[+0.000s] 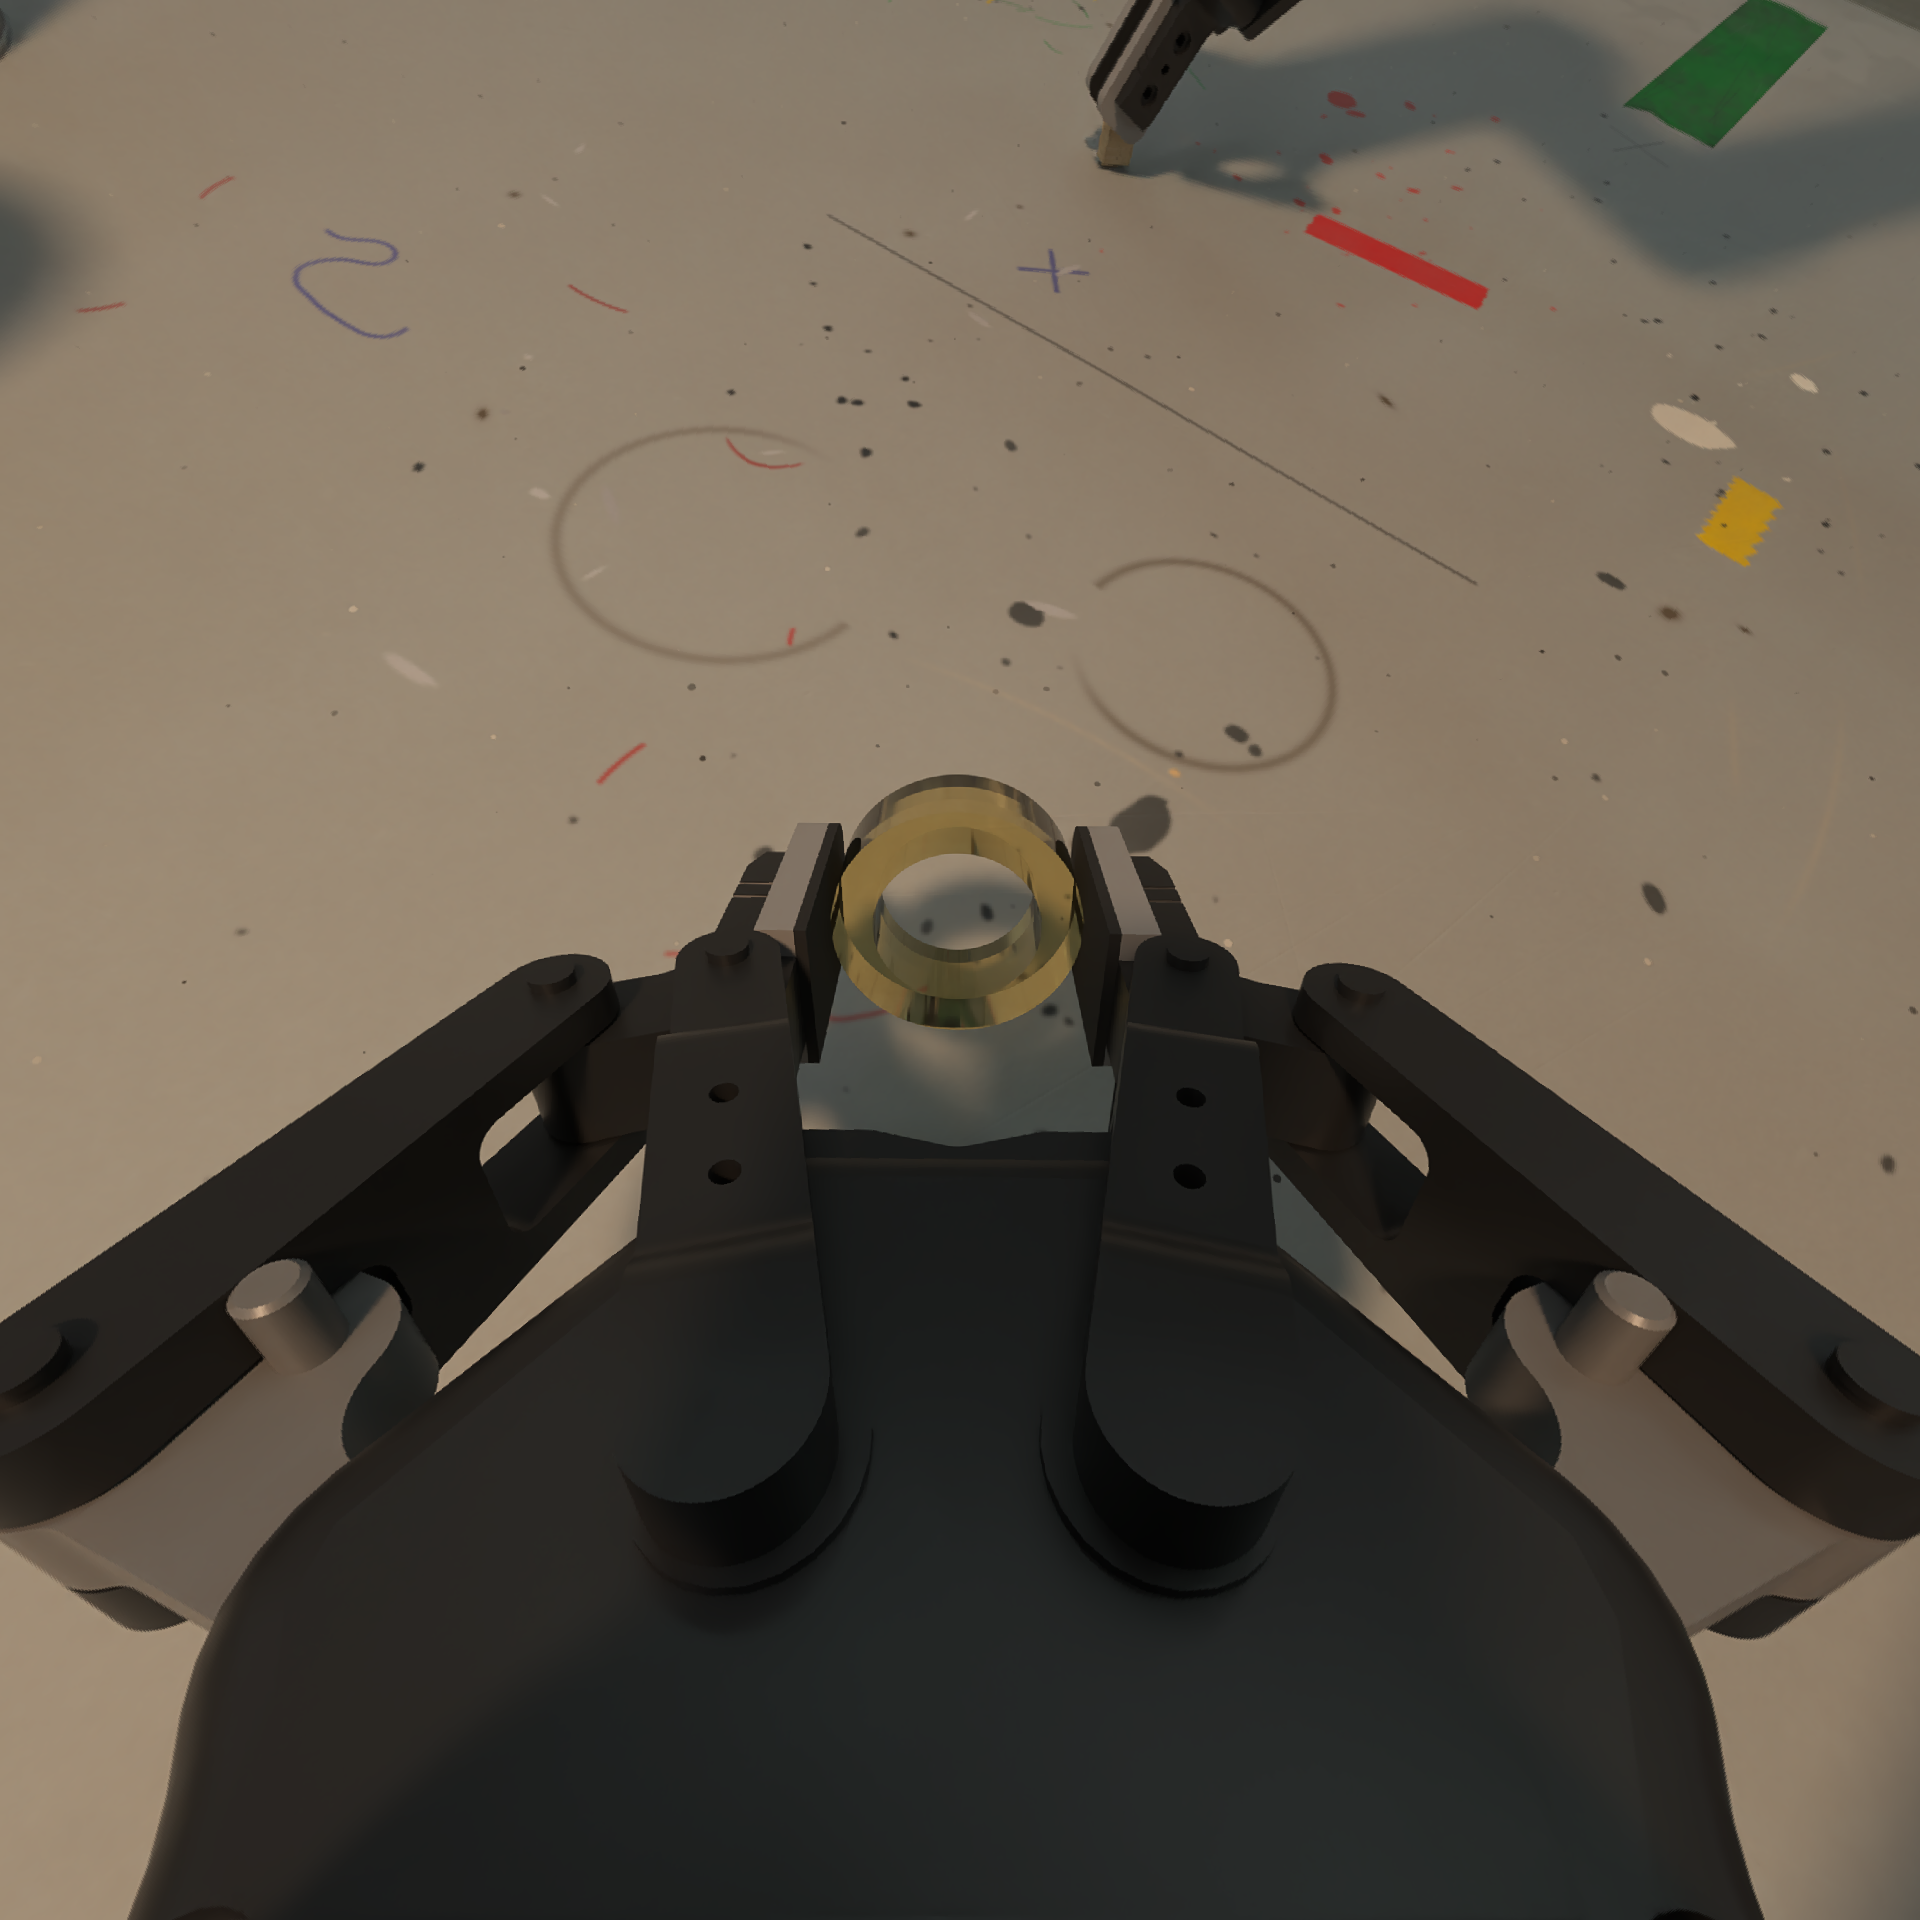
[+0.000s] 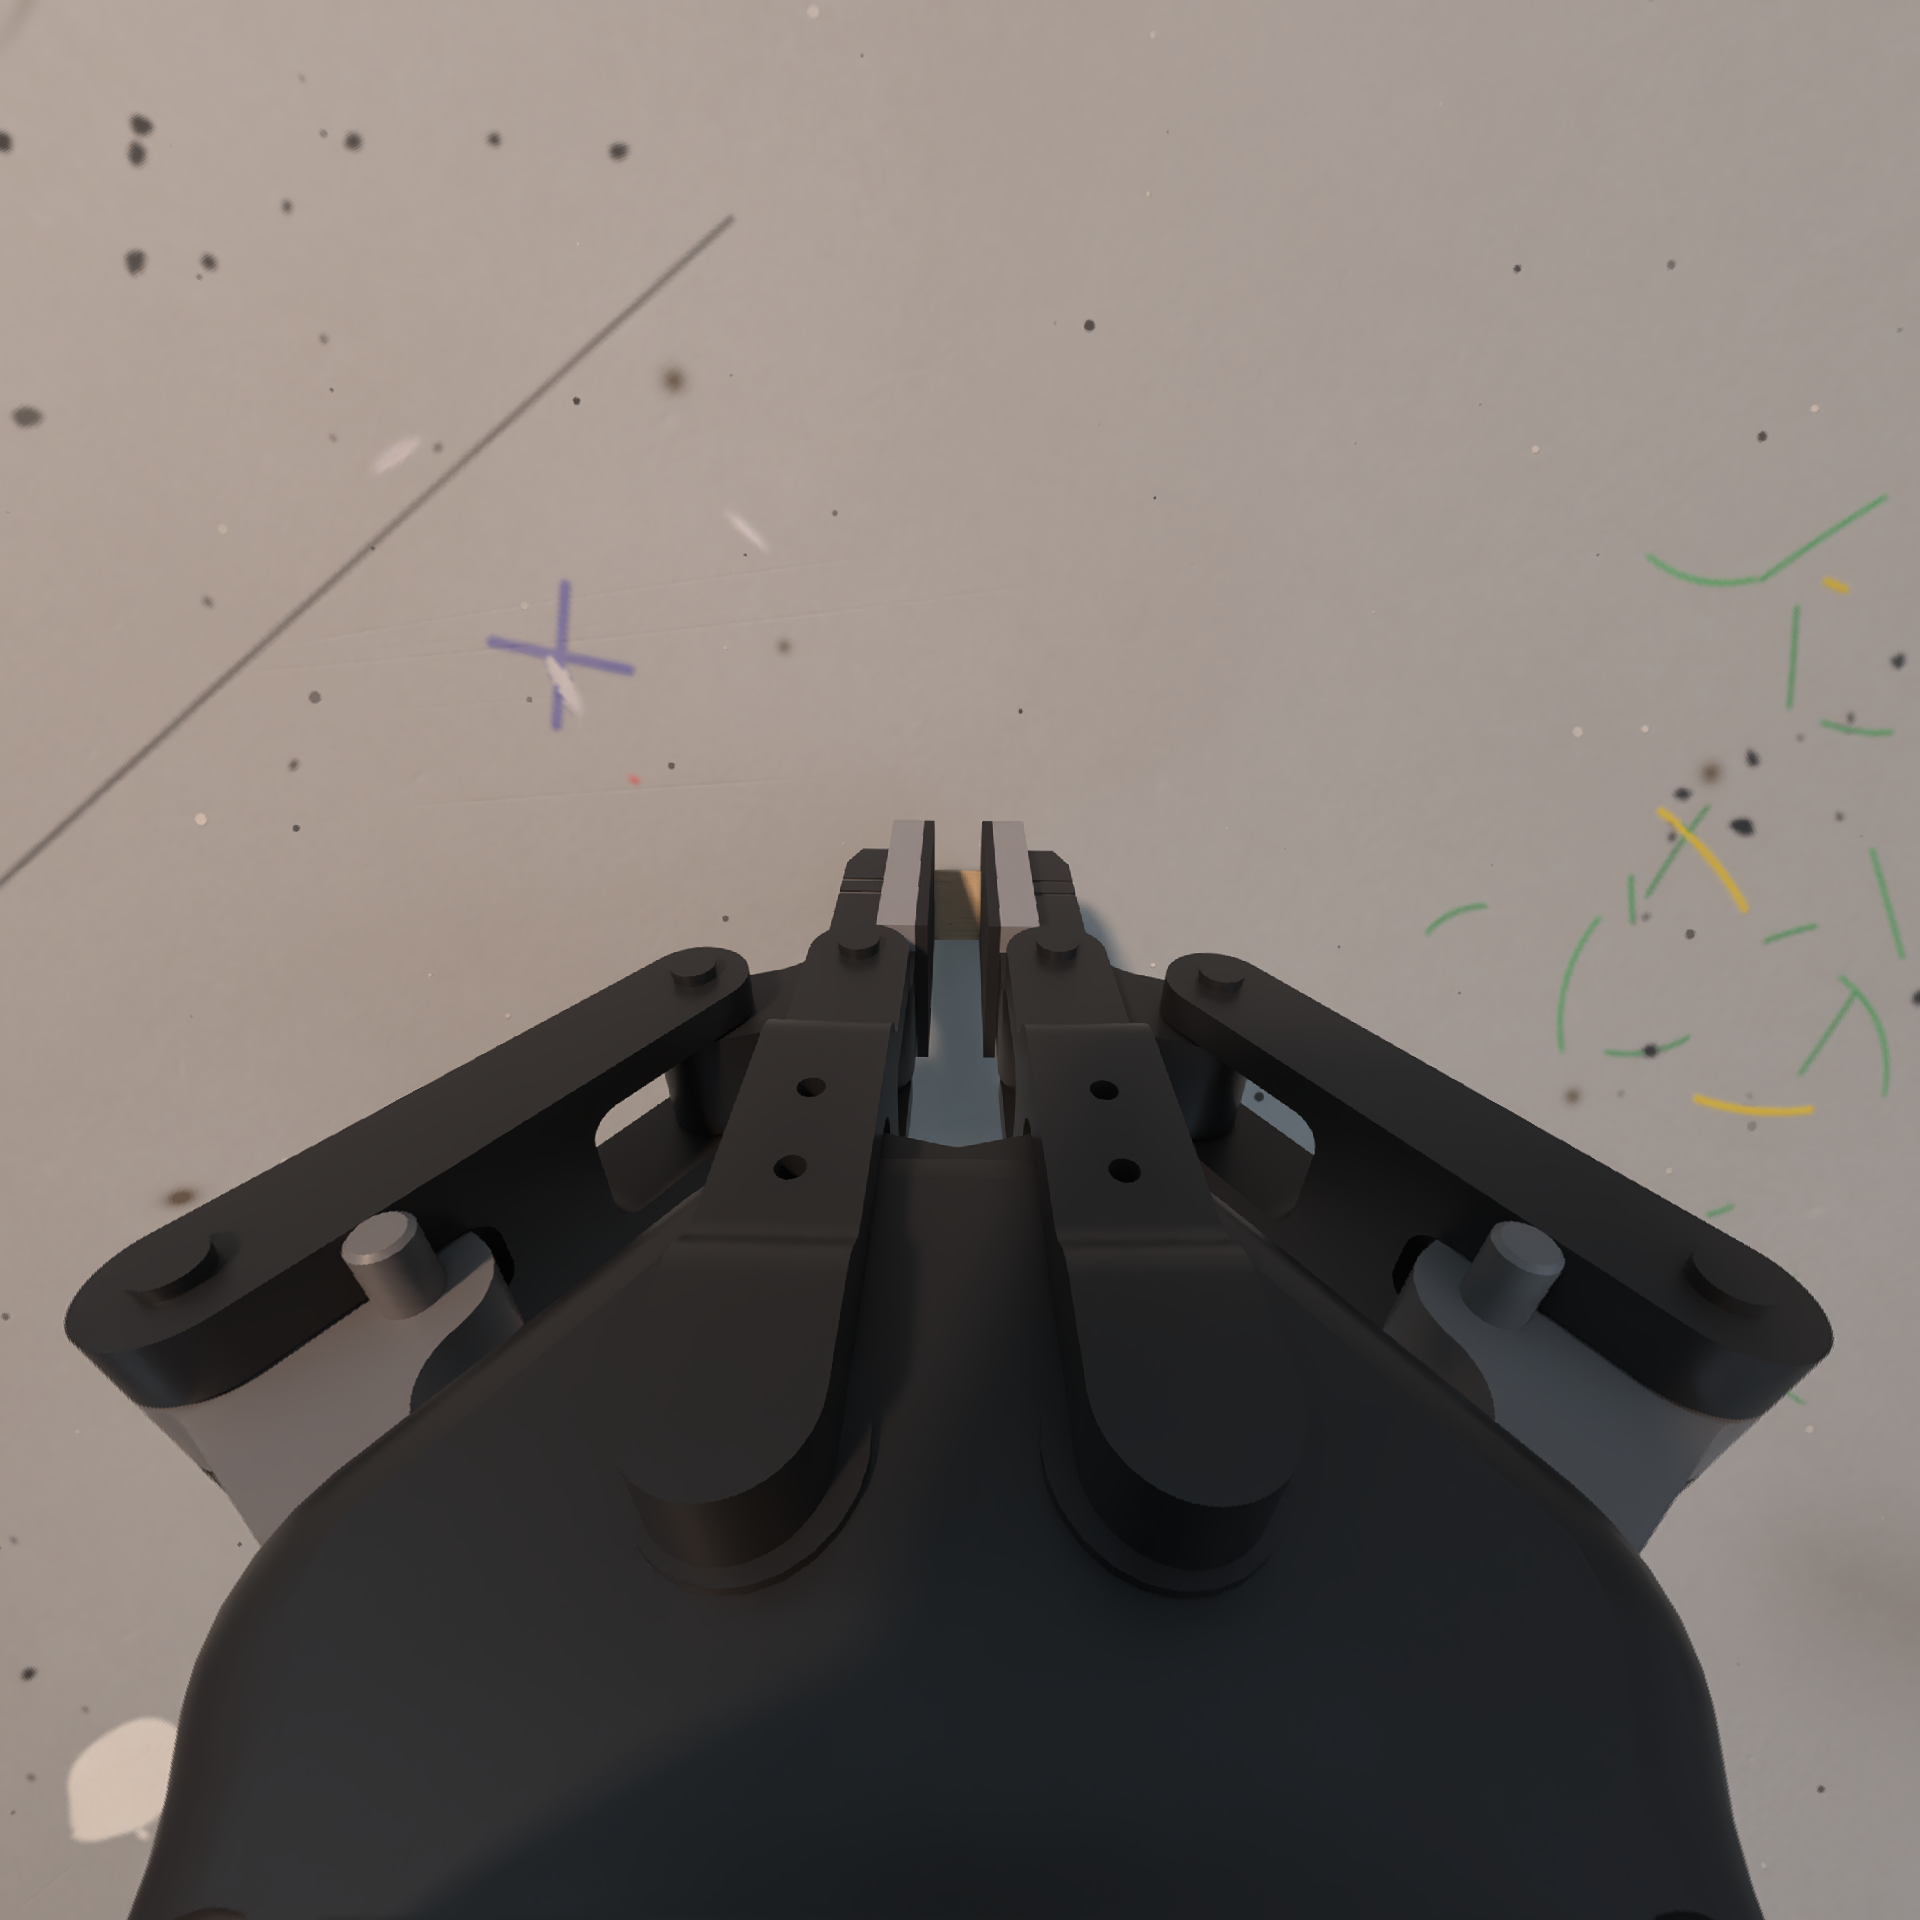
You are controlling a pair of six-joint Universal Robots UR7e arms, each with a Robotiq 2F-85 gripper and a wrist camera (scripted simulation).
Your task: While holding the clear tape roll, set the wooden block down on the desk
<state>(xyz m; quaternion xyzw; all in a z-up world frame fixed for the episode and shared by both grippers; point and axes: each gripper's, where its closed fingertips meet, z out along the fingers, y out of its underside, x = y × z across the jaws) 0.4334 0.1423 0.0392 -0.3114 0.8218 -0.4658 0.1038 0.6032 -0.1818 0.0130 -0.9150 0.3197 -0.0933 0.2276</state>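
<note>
We log the left gripper clamped on the clear tape roll: both pads press the roll's outer wall from opposite sides, and the roll sits between them with its open core facing the left wrist camera, so the desk shows through the hole. The roll is translucent with a yellowish tint and is held above the desk surface, not resting on it; a soft shadow lies below it. In the same view, toward the far right corner of the desk, we see the right gripper pointing down, with the small tan wooden block at its fingertips. The block's lower end meets the desk or comes very close; we cannot tell which. In the right wrist view the right gripper has its fingers drawn close, and the wooden block shows as a narrow tan sliver in the gap between the pads, so we record it as pinched. The desk is grey and heavily marked: two ring stains in the middle ground, a thin dark line, a blue cross, a red strip, a green patch near the far right corner, and a yellow scrap toward the right edge.
</note>
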